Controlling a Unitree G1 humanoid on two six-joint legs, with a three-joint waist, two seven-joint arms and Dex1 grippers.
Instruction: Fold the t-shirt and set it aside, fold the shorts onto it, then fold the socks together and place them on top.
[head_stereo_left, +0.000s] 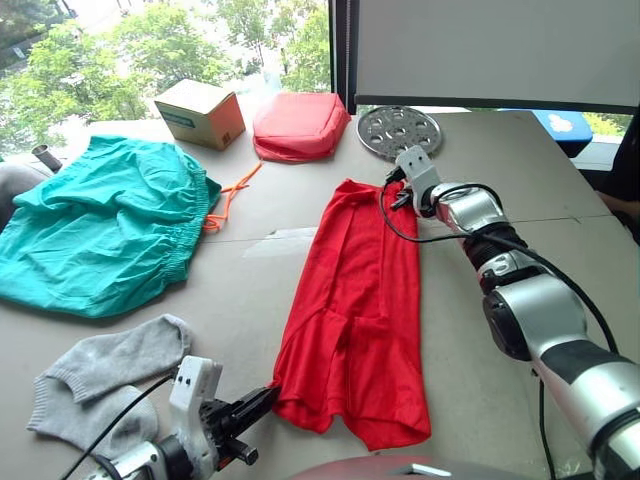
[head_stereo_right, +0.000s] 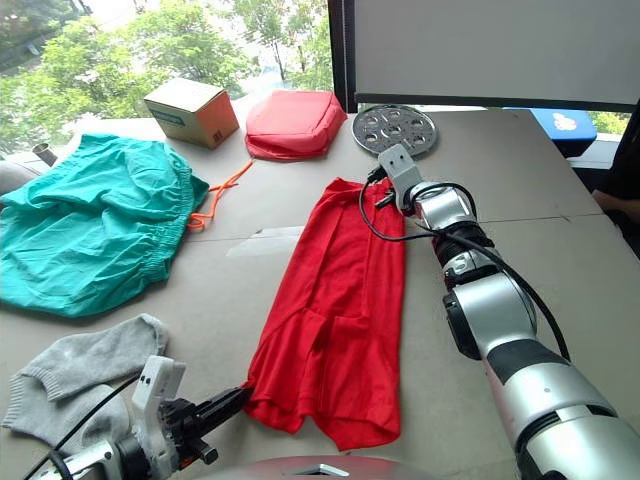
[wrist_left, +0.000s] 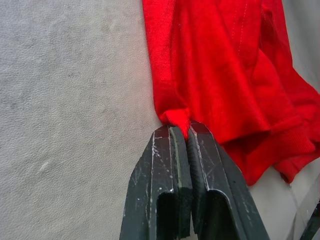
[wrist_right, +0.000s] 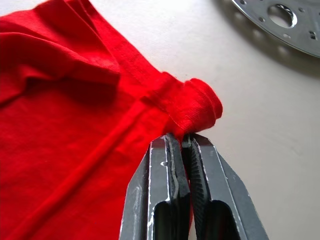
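T-shirt mid-table, long strip, long axis running near to far. L gripper pinched on near corner, R gripper pinched on far corner. Both ends held; next fold prob. far end toward near.

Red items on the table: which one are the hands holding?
The t-shirt, the thin flat red cloth at mid-table. The left hand pinches its near edge, the right hand its far edge. The red padded pouch sits untouched by the cardboard box.
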